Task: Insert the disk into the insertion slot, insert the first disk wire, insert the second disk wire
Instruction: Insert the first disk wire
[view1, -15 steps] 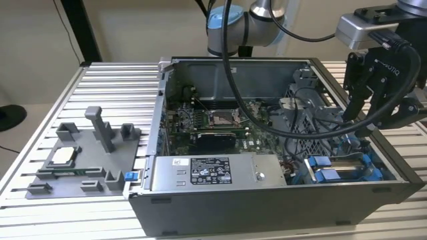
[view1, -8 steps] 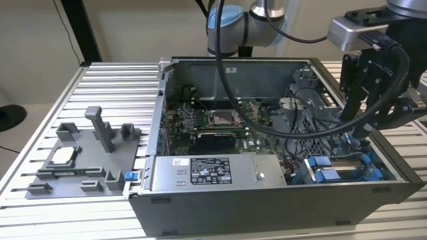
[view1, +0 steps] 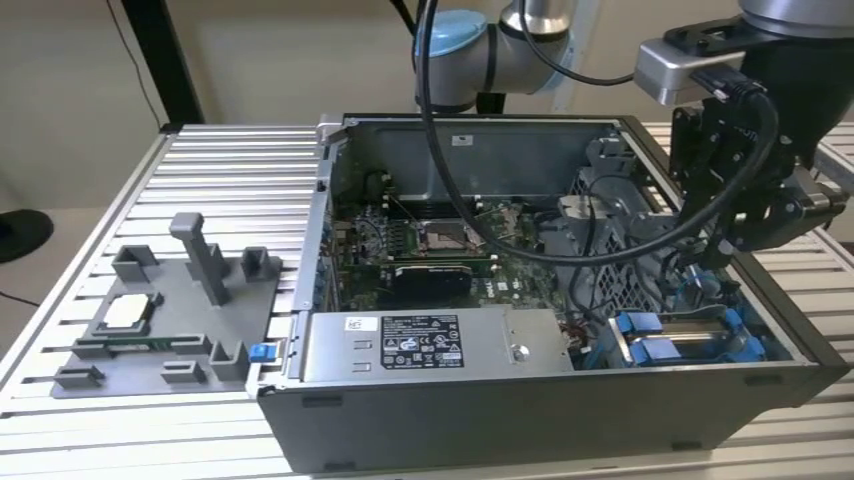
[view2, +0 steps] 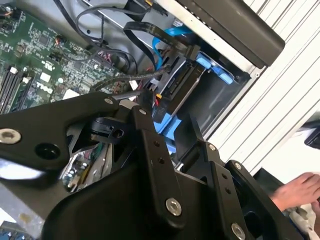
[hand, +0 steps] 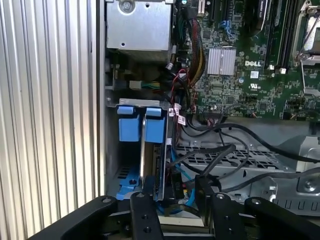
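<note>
Disk (view1: 683, 340) sits on edge in its bay, clipped in the blue frame (hand: 132, 127). That's the corner of the case (view1: 534, 425) on the exterior view's right, just beside the power-supply box (view1: 427, 345). It looks fully down in the slot.

A black connector (view2: 174, 85) sits against the disk's end and a blue cable (hand: 181, 181) runs to the same spot. Can't tell if either is fully home.

Gripper (hand: 181, 200) hangs right above that end. Jaws are apart, with nothing clamped between the fingers (hand: 142, 215) as far as I can see. Loose black wires (hand: 220, 155) cross the gap between gripper and disk.

Risks, my read:
- Snag: the linkage is close to those loose wires. Any sideways or upward move could hook one and drag a plug off the disk.
- Half-seated plug: it looks mated from above but could be sitting skewed. Pushing on it crooked could bend the contacts or crack the housing.
- Frame: a hard off-axis press could pop the disk's clips.
- Person: a hand (view2: 300, 190) is just outside the case, near the arm's sweep. Pinch hazard.
</note>
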